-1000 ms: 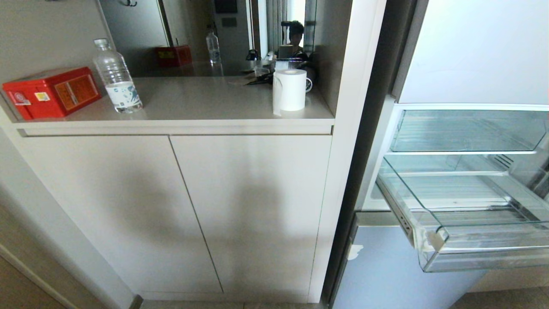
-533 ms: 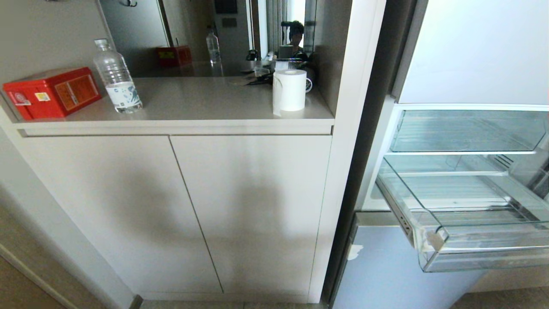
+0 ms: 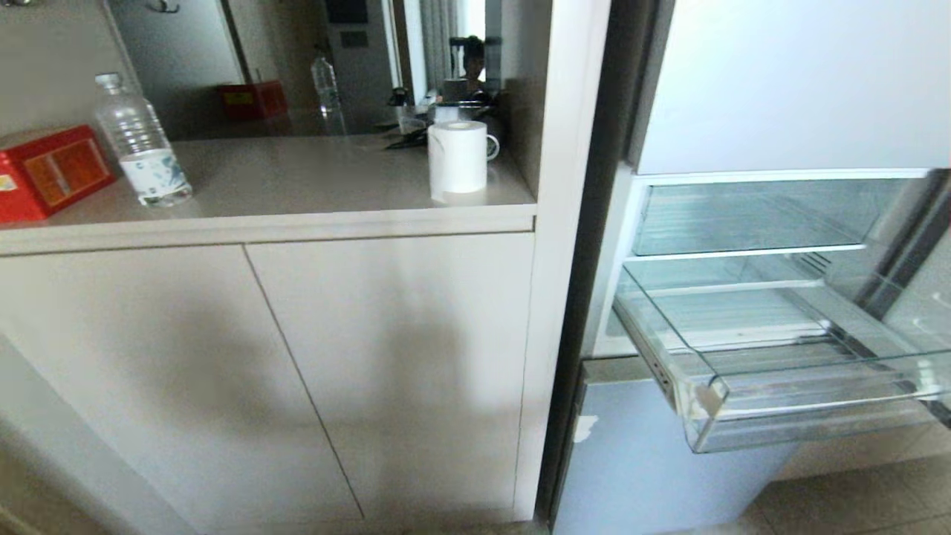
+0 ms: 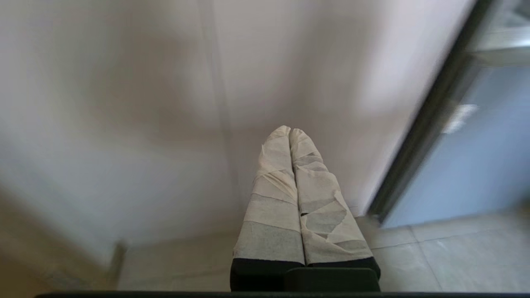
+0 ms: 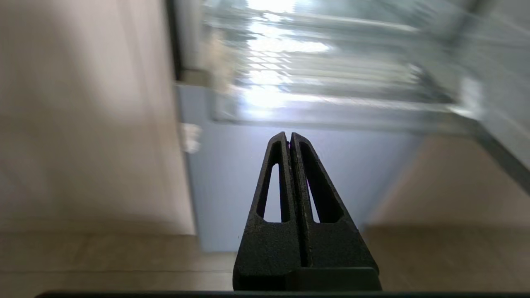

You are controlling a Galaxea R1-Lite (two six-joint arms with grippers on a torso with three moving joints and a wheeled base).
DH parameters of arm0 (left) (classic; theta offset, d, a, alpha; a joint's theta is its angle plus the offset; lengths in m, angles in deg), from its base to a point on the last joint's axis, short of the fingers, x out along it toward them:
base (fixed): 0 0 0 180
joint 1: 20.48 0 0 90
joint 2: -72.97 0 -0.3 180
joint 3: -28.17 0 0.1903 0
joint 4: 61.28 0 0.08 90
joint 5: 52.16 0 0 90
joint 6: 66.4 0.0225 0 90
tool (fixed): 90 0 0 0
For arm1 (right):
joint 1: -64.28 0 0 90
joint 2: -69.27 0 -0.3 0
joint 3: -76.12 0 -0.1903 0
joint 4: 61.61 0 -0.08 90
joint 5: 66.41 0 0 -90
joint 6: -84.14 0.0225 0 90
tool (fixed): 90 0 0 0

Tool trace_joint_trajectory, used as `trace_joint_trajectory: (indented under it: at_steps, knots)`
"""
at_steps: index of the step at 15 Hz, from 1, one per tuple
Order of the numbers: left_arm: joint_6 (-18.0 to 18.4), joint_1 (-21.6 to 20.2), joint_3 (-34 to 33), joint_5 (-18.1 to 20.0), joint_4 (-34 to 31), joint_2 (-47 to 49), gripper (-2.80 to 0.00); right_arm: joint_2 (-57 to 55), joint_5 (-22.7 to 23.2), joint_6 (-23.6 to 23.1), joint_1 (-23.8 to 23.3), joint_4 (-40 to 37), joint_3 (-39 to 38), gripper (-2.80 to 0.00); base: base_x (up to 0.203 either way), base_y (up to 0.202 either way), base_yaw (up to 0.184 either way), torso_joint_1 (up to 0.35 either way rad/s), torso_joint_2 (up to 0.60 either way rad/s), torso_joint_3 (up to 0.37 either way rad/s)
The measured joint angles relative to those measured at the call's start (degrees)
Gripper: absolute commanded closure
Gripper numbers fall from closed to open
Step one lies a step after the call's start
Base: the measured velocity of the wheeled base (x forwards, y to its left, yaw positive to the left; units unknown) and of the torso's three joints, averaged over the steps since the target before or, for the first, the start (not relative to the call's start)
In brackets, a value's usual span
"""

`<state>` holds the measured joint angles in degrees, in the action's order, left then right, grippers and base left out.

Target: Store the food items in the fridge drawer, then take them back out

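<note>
The right pincer (image 5: 290, 138), black and ribbed, and the tape-wrapped left pincer (image 4: 290, 133) were both pressed fully together, empty, touching nothing. Since the earlier frame the head view had swung, sliding everything leftward. The shallow clear plastic fridge drawer (image 3: 780, 405) stood pulled out of the fridge, empty, its long front edge running side to side.

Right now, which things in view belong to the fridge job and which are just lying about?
Job:
- fridge drawer, pulled out, no food visible inside
- left end effector, shut
- right end effector, shut

Lying about:
- water bottle
- red box
- paper roll
</note>
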<state>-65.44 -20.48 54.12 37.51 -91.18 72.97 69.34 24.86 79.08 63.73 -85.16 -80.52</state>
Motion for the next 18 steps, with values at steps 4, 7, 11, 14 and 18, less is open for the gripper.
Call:
trace_joint_trajectory:
  at_steps: [4, 7, 11, 14, 18]
  knots:
    - [0.0, 0.0, -0.05, 0.0, 0.0, 0.0, 0.0, 0.02, 0.0, 0.16, 0.02, -0.04, 0.0, 0.0, 0.003, 0.009, -0.174, 0.001, 0.0, 0.002]
    - [0.0, 0.0, -0.05, 0.0, 0.0, 0.0, 0.0, 0.01, -0.02, 0.21, 0.02, -0.06, 0.0, 0.0, 0.001, 0.01, -0.175, 0.003, 0.0, 0.004]
    - [0.0, 0.0, -0.05, 0.0, 0.01, 0.0, 0.0, 0.0, -0.01, 0.18, 0.02, -0.06, 0.0, 0.0, 0.002, 0.009, -0.175, 0.0, 0.0, 0.001]
    - [0.0, 0.0, -0.02, 0.0, 0.01, 0.0, 0.0, 0.0, 0.07, 0.33, 0.04, -0.04, 0.0, 0.0, -0.001, 0.006, -0.156, 0.003, 0.0, 0.003]
    - [0.0, 0.0, -0.02, 0.02, 0.01, 0.0, 0.0, -0.28, -0.12, -0.42, 0.02, -0.2, 0.14, 0.0, 0.003, 0.003, -0.027, -0.001, 0.0, -0.001]
